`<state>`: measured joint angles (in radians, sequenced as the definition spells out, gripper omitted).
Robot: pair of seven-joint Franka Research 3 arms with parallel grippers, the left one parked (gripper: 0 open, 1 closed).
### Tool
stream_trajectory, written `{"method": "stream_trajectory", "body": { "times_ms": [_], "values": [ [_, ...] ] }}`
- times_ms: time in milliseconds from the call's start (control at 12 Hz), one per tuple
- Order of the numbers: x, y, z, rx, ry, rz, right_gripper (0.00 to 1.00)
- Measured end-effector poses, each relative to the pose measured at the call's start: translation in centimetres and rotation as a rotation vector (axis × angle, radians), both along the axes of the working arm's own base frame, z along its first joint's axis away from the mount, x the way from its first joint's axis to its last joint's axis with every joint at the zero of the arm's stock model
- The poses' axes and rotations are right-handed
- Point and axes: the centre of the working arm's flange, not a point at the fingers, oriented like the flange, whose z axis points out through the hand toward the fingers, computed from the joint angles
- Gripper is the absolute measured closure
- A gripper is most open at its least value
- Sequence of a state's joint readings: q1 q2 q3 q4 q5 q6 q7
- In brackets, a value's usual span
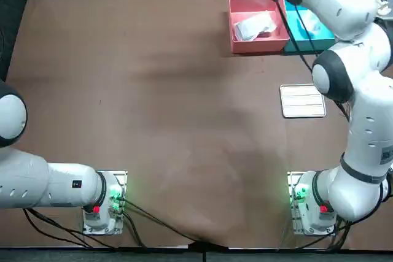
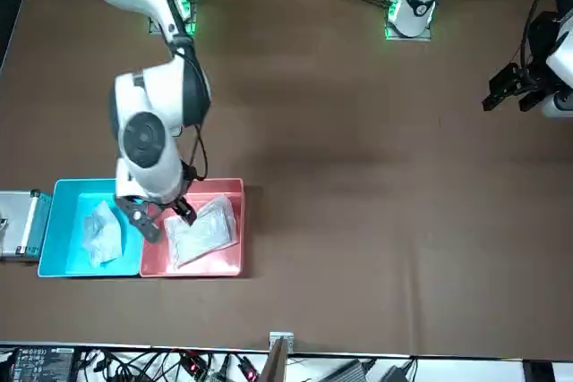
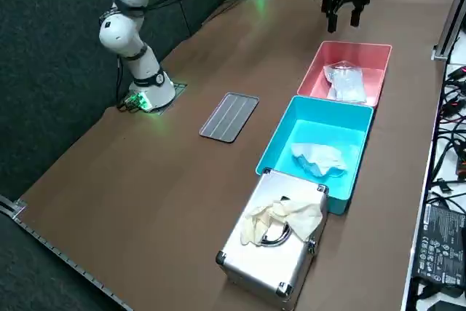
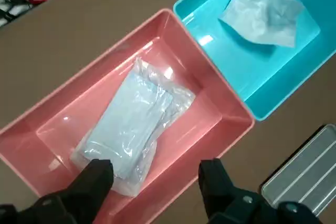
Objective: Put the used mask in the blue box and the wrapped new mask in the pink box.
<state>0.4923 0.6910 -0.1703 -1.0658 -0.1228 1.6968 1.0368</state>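
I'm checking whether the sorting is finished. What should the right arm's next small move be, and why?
Probably lift the open right claw straight up and away. The wrapped mask already lies in the pink box and the used mask in the blue box. The claw hangs empty over the pink box, so nothing seems left to grasp.

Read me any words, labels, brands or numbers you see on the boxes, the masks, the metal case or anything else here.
No text here can be read.
Black power adapter beside the table: label print too small to read.
Pink box, blue box, wrapped mask, used mask, metal case: no writing shows.
Right gripper, open above the pink box: no marking shows.
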Motion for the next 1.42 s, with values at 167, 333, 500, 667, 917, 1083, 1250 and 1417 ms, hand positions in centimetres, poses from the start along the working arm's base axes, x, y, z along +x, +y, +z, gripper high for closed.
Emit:
{"method": "stream_trajectory", "body": {
  "times_ms": [167, 333, 500, 667, 917, 1083, 1250, 1417],
  "values": [
    [0.1, -2.3, 2.5, 0.016, 0.006, 0.022, 0.00],
    [-0.2, -6.5, 4.4, 0.007, 0.105, 0.137, 0.01],
    [-0.2, -9.5, 5.1, 0.011, 0.162, 0.218, 0.01],
    [-0.3, -12.5, 5.7, 0.024, 0.196, 0.287, 0.01],
    [-1.3, -16.8, 6.8, 0.049, 0.243, 0.400, 0.00],
    [-2.2, -19.1, 7.8, 0.066, 0.262, 0.467, 0.00],
    [-3.5, -21.5, 9.0, 0.114, 0.271, 0.542, 0.00],
    [-4.7, -24.3, 10.2, 0.160, 0.269, 0.603, 0.00]
  ]
}}
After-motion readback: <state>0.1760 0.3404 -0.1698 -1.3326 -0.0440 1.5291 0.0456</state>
